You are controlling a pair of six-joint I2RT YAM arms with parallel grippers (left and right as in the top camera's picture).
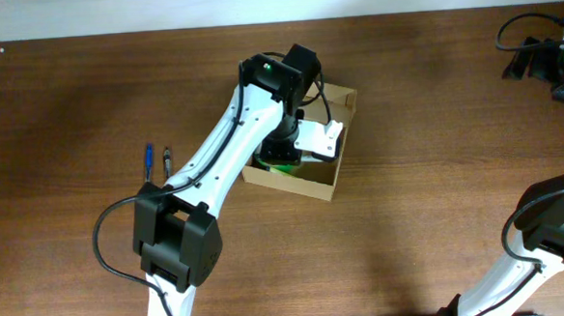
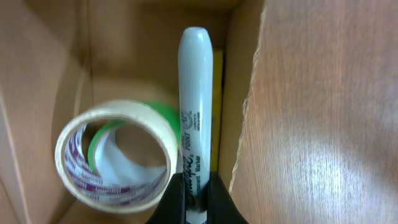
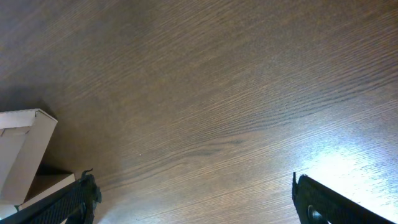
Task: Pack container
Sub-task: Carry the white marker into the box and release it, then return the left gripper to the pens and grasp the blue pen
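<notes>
Overhead, we see the dark wood-grained table (image 1: 424, 102) with the tan cardboard box (image 1: 330, 180) at its middle, lid open. Our left gripper (image 2: 196, 199) is above the box, clamped on a smooth white cylindrical marker (image 2: 194, 93) beside a hollow cream tape roll (image 2: 115, 155). Our right gripper (image 3: 196, 202) is spread wide over the table.

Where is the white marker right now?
In the left wrist view, the left gripper holds the marker above the box, just right of the tape roll.

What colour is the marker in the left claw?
The marker is white with black lettering, clearest in the left wrist view.
</notes>
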